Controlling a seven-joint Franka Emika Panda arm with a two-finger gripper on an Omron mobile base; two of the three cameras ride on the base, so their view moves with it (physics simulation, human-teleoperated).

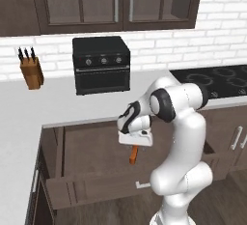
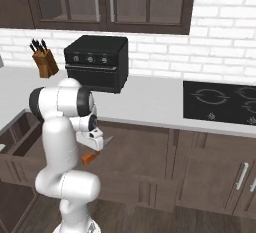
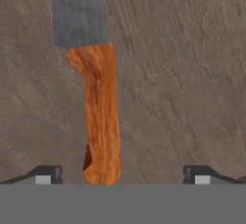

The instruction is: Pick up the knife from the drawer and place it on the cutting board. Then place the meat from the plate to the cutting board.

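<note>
The drawer (image 1: pixel 87 144) stands pulled out below the counter, and my arm reaches down into it. The knife (image 3: pixel 101 117) lies flat on the drawer's brown floor, orange handle toward me and grey blade pointing away. My gripper (image 3: pixel 122 176) is open just above it, with one fingertip (image 3: pixel 48 174) left of the handle and the other far to its right, neither touching. From the base, the knife's orange handle (image 1: pixel 133 155) shows right under the gripper (image 1: pixel 135 145); from the other side, knife (image 2: pixel 89 157) and gripper (image 2: pixel 96 147) sit likewise. The cutting board, plate and meat are out of view.
A black toaster oven (image 1: pixel 101 64) and a wooden knife block (image 1: pixel 32 70) stand at the back of the white counter (image 1: pixel 29 113). A black cooktop (image 1: pixel 217 81) lies to the right. The drawer's front panel (image 1: pixel 96 189) and side walls surround the hand.
</note>
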